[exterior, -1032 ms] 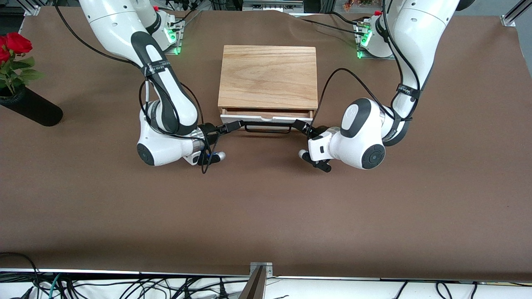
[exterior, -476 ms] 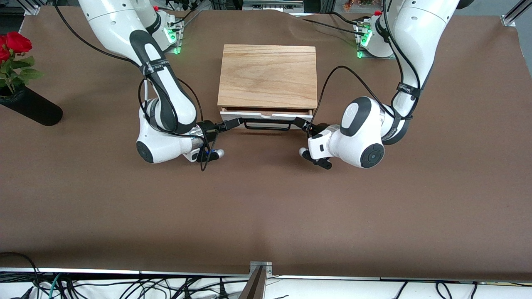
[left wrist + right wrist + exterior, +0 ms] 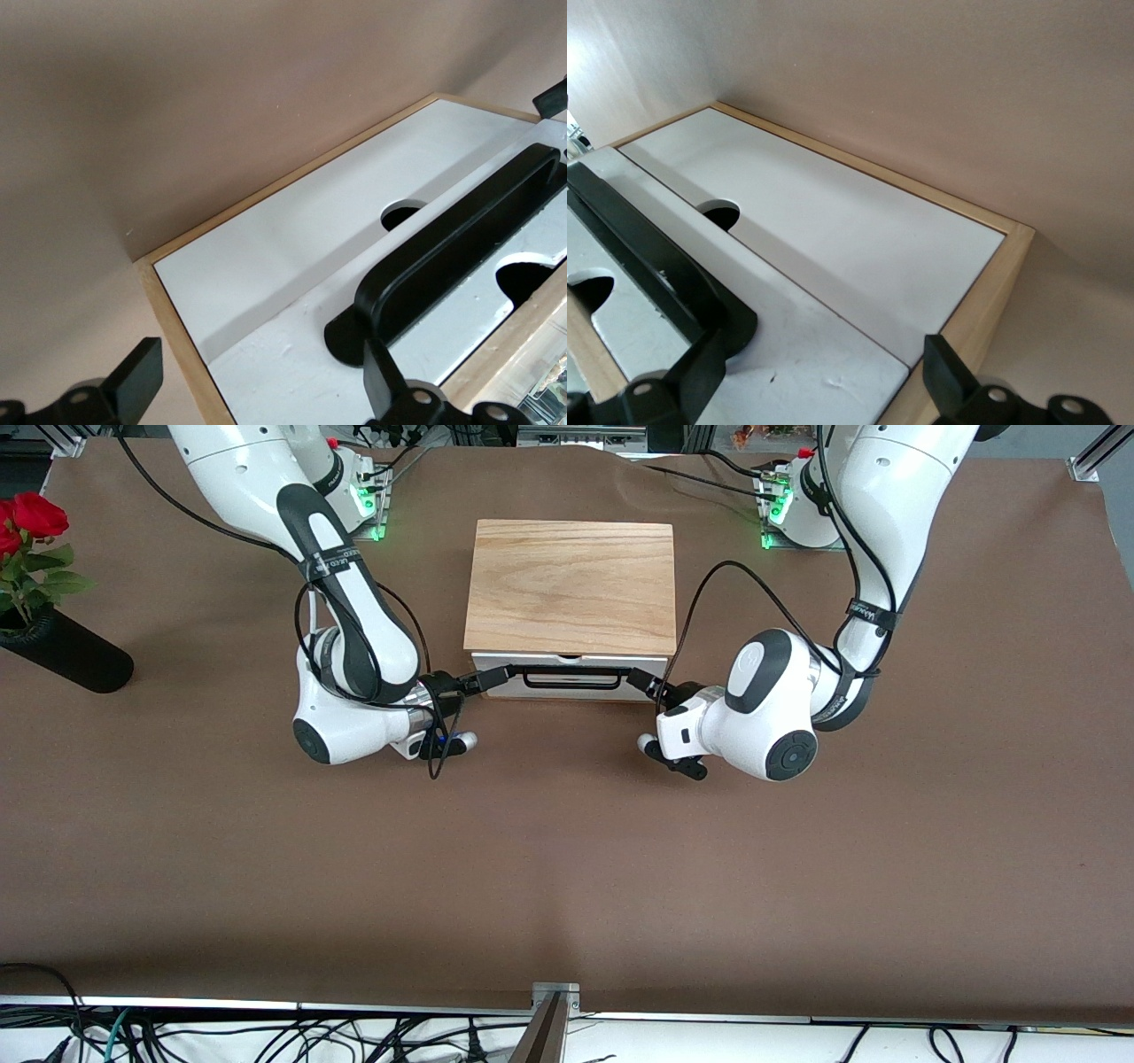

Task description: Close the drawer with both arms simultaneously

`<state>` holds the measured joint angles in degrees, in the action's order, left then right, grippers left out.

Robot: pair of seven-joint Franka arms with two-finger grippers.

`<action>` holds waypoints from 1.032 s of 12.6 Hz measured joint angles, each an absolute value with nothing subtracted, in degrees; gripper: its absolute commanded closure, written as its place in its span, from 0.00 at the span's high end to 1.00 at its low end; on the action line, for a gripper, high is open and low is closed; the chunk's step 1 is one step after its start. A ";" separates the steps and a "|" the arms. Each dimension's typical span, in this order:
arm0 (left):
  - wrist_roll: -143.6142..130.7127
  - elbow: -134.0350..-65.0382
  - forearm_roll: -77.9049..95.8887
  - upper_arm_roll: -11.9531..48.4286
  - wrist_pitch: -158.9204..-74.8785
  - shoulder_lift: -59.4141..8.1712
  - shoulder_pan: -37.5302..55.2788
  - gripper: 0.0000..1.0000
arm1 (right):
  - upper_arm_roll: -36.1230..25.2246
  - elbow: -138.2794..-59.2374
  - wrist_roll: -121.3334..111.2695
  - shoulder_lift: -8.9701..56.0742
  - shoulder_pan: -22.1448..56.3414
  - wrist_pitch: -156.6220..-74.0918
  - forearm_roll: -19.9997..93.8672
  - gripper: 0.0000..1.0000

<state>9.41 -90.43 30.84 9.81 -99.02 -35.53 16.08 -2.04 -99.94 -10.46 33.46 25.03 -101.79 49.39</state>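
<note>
The light-wood box stands mid-table. Its drawer is pushed in, the white front panel about level with the box's front and no wood interior showing. In the wrist views the panel stands slightly proud of the white panel beside it. The black bar handle spans the middle. My left gripper is open at the panel's end toward the left arm. My right gripper is open at the other end. Each straddles a panel corner beside a handle foot.
A black vase with red roses lies at the right arm's end of the table. Both arms' elbows rest low over the brown table, just nearer the camera than the box. Cables hang along the table's near edge.
Both grippers have moved toward the box with the drawer front ahead of them. The drawer has slid in, and the strip of wood interior seen earlier no longer shows.
</note>
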 measured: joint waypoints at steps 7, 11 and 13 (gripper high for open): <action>9.41 -90.31 30.84 9.53 -98.62 -33.85 15.53 1.00 | -2.28 -98.55 -10.55 31.59 24.39 -101.01 44.12 1.00; 9.46 -88.18 29.04 8.94 -98.68 -32.74 13.33 1.00 | -2.64 -94.37 -10.93 30.77 19.18 -100.72 41.49 1.00; 9.45 -86.13 26.68 8.70 -98.75 -32.25 12.22 1.00 | -2.74 -91.56 -11.71 30.70 16.59 -100.67 37.49 1.00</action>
<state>9.45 -86.13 26.68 8.70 -98.75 -32.25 12.22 -2.74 -91.56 -11.71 30.70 16.59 -100.67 37.49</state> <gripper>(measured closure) 0.000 0.000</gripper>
